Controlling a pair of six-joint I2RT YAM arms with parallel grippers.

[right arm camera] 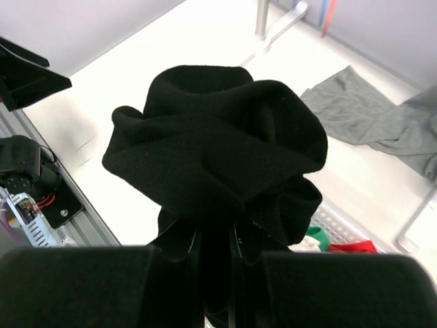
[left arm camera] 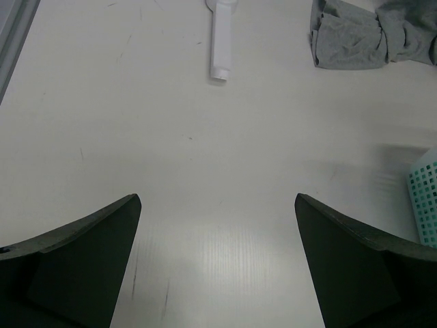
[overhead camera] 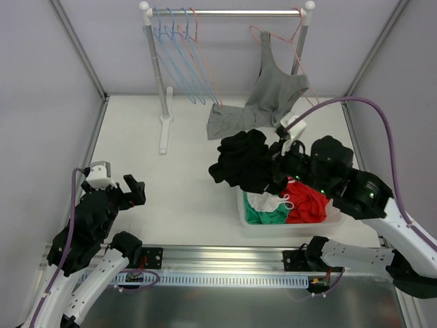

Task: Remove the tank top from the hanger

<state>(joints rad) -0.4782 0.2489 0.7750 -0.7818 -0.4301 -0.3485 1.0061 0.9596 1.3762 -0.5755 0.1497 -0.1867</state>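
Observation:
A grey tank top (overhead camera: 276, 92) hangs by one strap from a pink hanger (overhead camera: 276, 37) at the right end of the rack; its lower part lies crumpled on the table (left arm camera: 355, 37) (right arm camera: 369, 116). My right gripper (overhead camera: 276, 171) (right arm camera: 218, 236) is shut on a bunched black garment (overhead camera: 246, 162) (right arm camera: 215, 150), held above the left end of the white basket (overhead camera: 273, 222). That garment hides the fingertips. Near the front left of the table, my left gripper (overhead camera: 133, 191) (left arm camera: 217, 198) is wide open over bare tabletop, far from the tank top.
The clothes rack (overhead camera: 225, 12) stands at the back, with several blue and pink hangers (overhead camera: 179, 55) at its left end and its white foot (left arm camera: 220, 37) on the table. The basket (left arm camera: 425, 205) (right arm camera: 334, 222) holds red, green and white clothes.

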